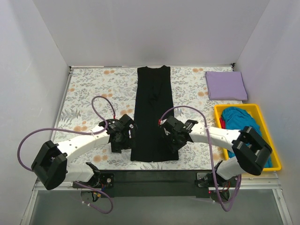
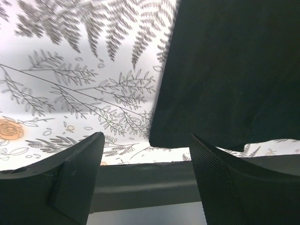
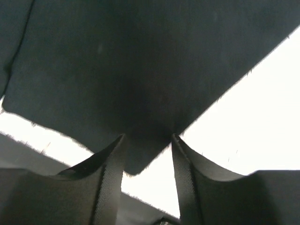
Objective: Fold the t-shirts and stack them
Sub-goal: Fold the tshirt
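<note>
A shirt [image 1: 153, 112] lies lengthwise down the middle of the cloth [image 1: 93, 89], with the left gripper [image 1: 123, 140] just left of its near end and the right gripper [image 1: 174, 144] at its near right corner. A folded shirt [image 1: 226, 85] lies at the far right. Before it, a tray [image 1: 236, 106] holds more shirts [image 1: 239, 119].

Floral-print cloth [image 1: 93, 89] spread flat — yellow tray [image 1: 234, 106] (plastic) at right side.

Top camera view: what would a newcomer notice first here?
A black t-shirt, folded into a long strip, lies mid-table on the floral cloth, with the left gripper and right gripper open at its near corners. A folded lavender t-shirt sits far right; nearer, a yellow tray holds bunched teal cloth.
</note>
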